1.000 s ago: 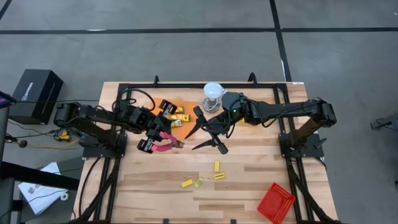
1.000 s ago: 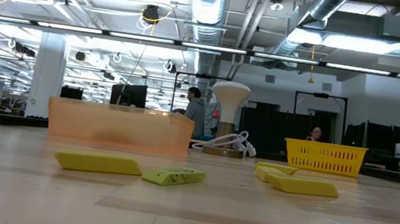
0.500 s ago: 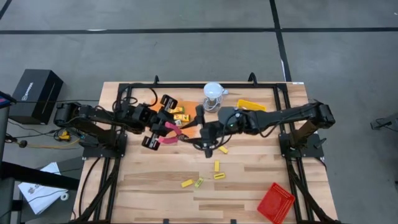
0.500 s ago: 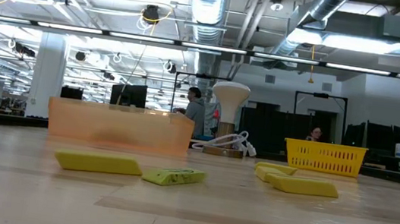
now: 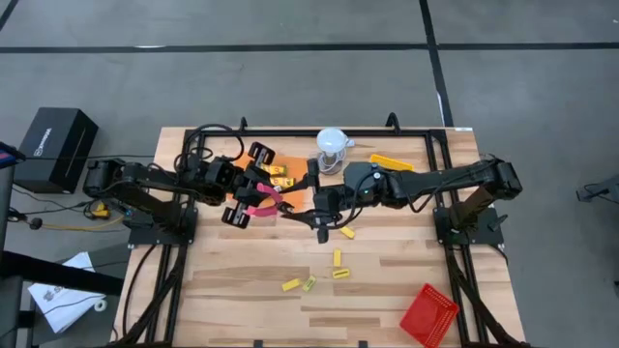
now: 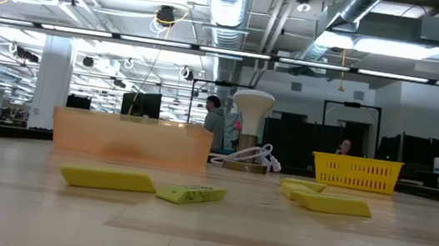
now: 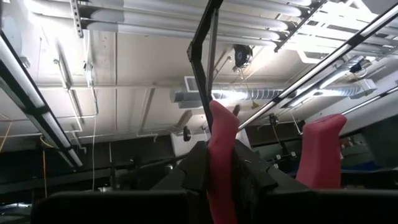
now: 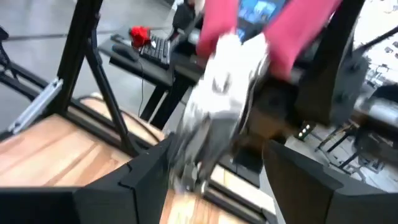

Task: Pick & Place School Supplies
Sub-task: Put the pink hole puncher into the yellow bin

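Observation:
My left gripper hovers over the table's far left part, shut on a red-handled scissor-like tool. The tool's two red handles rise past its fingers in the left wrist view. My right gripper faces it from the right, open. Its two fingers stand on either side of the tool's grey metal head; whether they touch it, I cannot tell. Several yellow packets lie flat on the wood nearer the front. My left gripper pinches one red handle of the tool between its two fingers, coming from the table's left and slanting upward. The other handle stands free beside it. The tool is lifted clear of the table, its metal head toward my right gripper.
An orange tray holding a few yellow packets lies under the two grippers. A white domed object and a yellow tray stand at the far edge, a red tray at the near right corner. Black frame rails run along the table's sides.
My right gripper has swung from pointing toward the near left to pointing straight at the tool, and has moved left until its fingers flank the tool's head. My left gripper has tipped, carrying the tool a little toward the far edge.

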